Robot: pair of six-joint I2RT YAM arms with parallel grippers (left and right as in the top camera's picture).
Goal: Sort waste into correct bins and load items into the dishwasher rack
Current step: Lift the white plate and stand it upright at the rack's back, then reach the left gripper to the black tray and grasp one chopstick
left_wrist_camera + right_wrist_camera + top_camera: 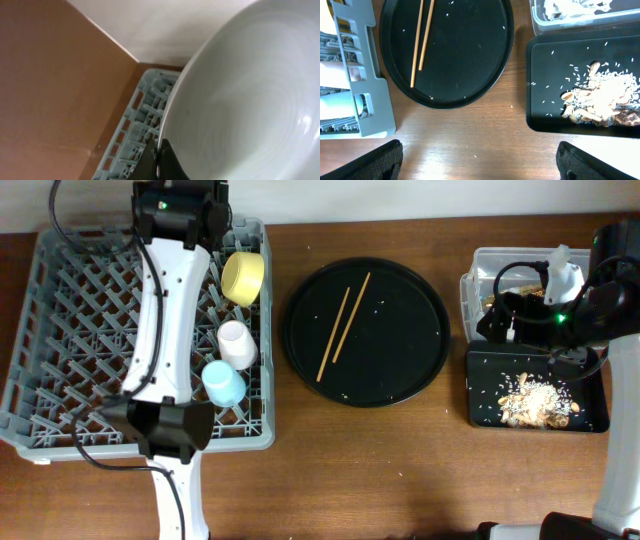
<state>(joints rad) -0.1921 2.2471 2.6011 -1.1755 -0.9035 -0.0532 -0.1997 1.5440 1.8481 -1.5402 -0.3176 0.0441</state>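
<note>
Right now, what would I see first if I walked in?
The big grey rack on the left, with a yellow bowl, a pale cup and a blue cup along its right side. Then the round black tray in the middle holding two chopsticks, and rice scraps piled in the flat tray at right.

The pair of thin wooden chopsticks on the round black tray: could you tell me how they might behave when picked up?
The pair of thin wooden chopsticks look slim and straight, so probably stiff and light. Lying flat on the smooth round black tray, they may slide or roll when nudged. Being slightly apart, they could be awkward to pinch together.
</note>
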